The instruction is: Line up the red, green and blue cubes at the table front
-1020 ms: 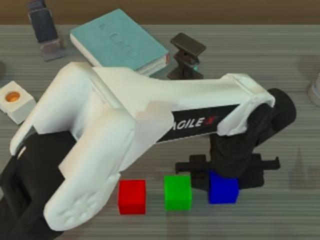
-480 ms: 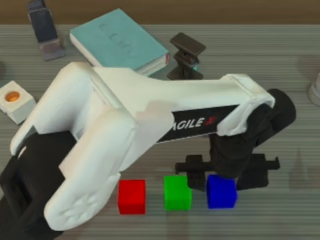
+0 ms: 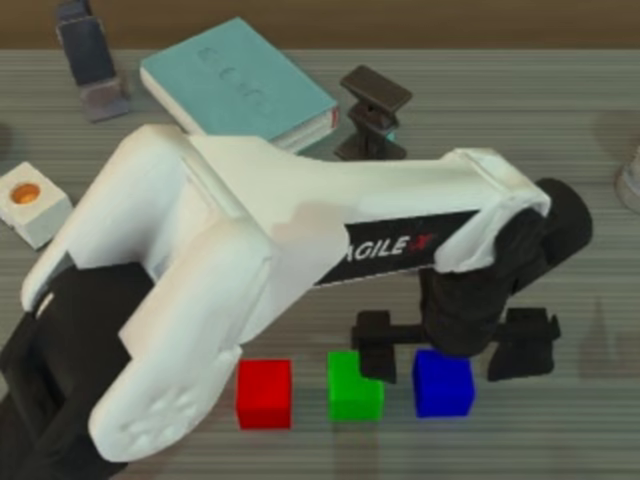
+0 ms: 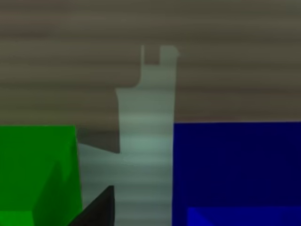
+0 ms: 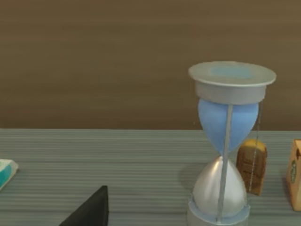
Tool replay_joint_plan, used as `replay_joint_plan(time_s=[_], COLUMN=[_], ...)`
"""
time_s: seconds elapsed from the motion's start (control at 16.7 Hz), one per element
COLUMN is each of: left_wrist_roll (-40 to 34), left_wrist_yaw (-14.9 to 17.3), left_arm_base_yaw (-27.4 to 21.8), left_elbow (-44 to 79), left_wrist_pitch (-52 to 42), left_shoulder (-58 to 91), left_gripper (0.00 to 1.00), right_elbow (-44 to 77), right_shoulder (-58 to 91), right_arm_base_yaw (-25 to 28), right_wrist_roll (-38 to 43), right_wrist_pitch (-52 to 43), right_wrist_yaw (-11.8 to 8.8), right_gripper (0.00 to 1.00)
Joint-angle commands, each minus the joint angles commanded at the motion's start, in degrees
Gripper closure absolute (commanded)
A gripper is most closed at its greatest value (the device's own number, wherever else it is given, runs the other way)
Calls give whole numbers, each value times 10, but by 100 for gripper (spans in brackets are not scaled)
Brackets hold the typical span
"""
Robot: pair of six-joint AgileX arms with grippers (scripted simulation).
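Grey striped counter [image 3: 560, 110] carries our three cubes in a row near its front edge: red cube [image 3: 264, 393], green cube [image 3: 355, 385], blue cube [image 3: 443, 382], small gaps between. Our left claw [image 3: 452, 345] hangs above the blue cube, released, fingers spread wide to either side and clear of it; one finger sits over the green-blue gap. Right arm shows in no top view; its wrist view faces an hourglass [image 5: 228, 141].
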Motion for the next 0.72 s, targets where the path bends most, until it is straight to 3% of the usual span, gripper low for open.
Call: replay_joint_plan(time_s=[0.24, 0.72], left_wrist_roll=[-1, -2], left_wrist_yaw=[0, 0], left_arm_base_yaw=[1, 10], left_elbow=[9, 102], left_wrist_pitch=[-10, -136], left_shoulder=[-2, -34], left_gripper=[0, 0], right_elbow=[0, 0], right_shoulder=[0, 0], right_arm_base_yaw=[0, 0], right_wrist_roll=[0, 0], right_wrist_pitch=[0, 0], right_wrist_yaw=[0, 0], right_gripper=[0, 0])
